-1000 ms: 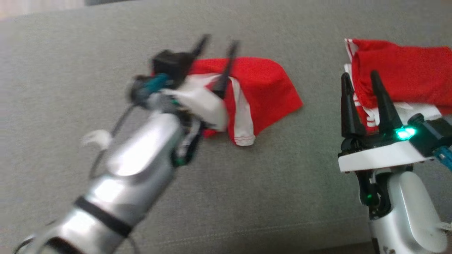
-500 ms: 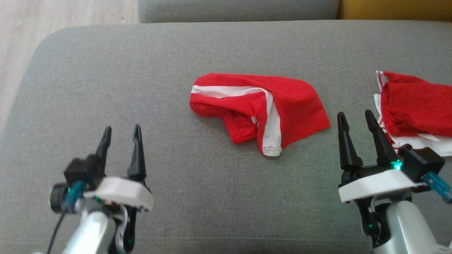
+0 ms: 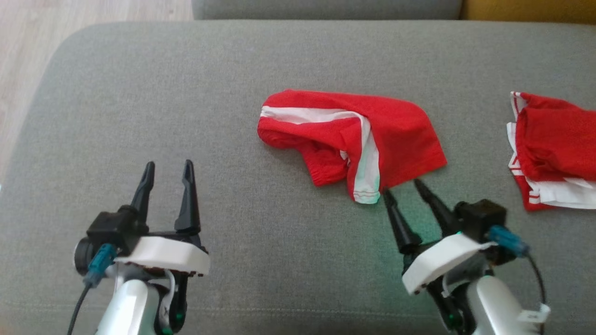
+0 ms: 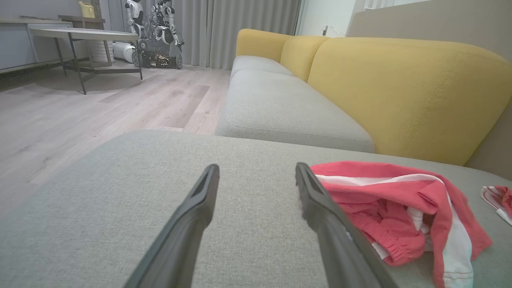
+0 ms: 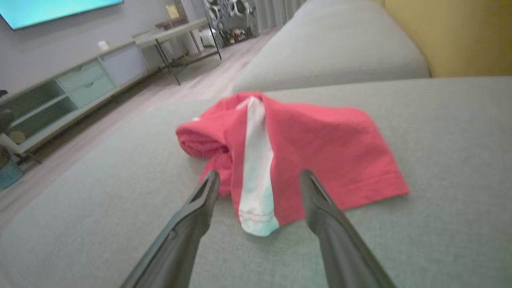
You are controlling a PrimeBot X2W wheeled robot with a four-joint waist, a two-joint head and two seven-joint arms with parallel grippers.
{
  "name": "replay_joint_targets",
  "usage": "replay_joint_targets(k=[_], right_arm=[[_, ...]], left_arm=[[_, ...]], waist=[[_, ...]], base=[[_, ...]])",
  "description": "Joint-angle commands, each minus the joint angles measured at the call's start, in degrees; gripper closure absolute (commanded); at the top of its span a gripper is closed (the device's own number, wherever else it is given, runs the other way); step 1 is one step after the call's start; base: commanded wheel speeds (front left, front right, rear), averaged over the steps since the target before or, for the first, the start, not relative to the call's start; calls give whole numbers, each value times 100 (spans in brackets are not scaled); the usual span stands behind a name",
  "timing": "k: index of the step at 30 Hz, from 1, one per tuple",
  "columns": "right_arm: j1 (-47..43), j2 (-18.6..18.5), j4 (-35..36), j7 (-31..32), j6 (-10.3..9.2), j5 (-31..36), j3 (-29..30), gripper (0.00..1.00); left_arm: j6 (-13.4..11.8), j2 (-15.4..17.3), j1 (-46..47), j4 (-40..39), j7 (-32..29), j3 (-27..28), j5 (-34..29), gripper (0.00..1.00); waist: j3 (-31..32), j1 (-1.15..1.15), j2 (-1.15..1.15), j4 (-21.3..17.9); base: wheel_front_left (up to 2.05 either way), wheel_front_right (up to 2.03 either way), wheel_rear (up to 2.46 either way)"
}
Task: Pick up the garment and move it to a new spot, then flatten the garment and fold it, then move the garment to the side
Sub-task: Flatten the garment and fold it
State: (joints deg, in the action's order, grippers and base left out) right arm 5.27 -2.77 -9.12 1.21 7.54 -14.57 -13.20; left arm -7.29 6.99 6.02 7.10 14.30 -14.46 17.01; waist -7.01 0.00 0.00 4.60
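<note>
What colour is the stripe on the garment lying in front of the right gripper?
White; the stripe runs down the red garment, clearest in the right wrist view.

On my feed both arms look alike: the left gripper (image 3: 168,164) and the right gripper (image 3: 401,187) each carry two long, tapered black fingers (image 3: 187,200) on a black base over a white, rounded mounting plate (image 3: 163,256). A boxy black camera housing (image 3: 479,216) sits beside each, with a teal-blue connector (image 3: 98,264) feeding a thin black cable (image 3: 77,307). I see glossy silver forearms (image 3: 496,304), small green lights (image 3: 449,318), and a white tag (image 3: 533,315) by the right forearm
</note>
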Motion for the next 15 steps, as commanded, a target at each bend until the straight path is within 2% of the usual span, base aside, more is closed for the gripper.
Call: replay_joint_targets(k=[1, 4, 15], right_arm=[[255, -10, 39, 93, -5, 2, -202, 0], [460, -10, -269, 187, -5, -209, -352, 0], [1430, -10, -1825, 13, -5, -58, -482, 0]], left_arm=[[75, -29, 269, -149, 70, 264, -94, 0], [222, -161, 310, -119, 70, 342, -191, 0], [543, -386, 503, 89, 70, 487, -279, 0]], waist=[[-84, 0, 0, 21], [-211, 0, 0, 64], [-666, 0, 0, 288]], base=[[0, 0, 0], [0, 0, 0], [0, 0, 0]])
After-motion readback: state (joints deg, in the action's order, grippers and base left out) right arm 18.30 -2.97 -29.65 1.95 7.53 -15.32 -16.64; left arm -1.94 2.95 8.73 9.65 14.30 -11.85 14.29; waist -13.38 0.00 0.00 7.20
